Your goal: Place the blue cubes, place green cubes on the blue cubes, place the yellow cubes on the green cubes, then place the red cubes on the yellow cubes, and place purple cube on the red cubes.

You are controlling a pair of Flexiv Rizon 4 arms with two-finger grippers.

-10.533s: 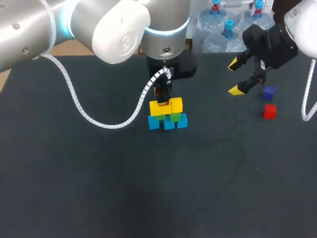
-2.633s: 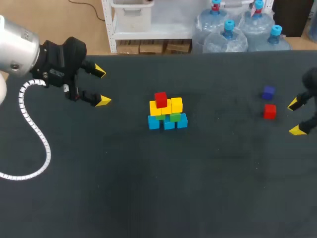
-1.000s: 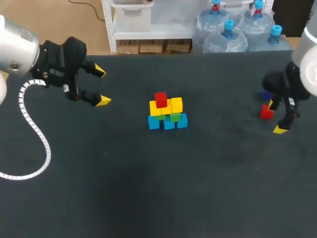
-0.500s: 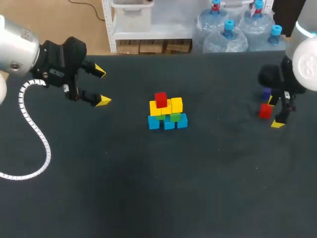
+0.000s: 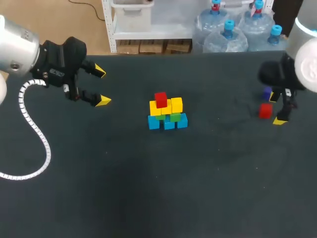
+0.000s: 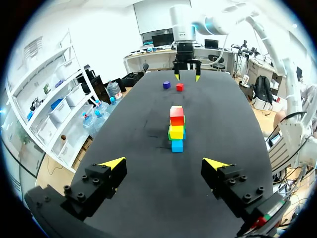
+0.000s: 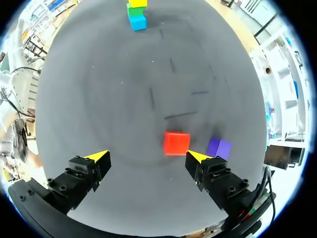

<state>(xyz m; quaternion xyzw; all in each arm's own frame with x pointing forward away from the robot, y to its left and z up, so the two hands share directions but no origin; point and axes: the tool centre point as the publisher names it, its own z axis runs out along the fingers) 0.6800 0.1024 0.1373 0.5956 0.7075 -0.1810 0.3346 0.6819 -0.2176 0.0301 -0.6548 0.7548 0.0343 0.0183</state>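
Right gripper [image 5: 276, 110] is hanging open just beside the loose red cube [image 5: 265, 111], its arm partly hiding the purple cube [image 5: 267, 92]. Left gripper [image 5: 101, 86] is hovering open, well apart from the stack [image 5: 167, 112].

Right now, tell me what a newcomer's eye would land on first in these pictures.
First, the bright cube stack in the middle of the table: blue at the bottom, then green, yellow and red. Next, the loose red cube and the purple cube toward the right side, with the open right tool close by them.
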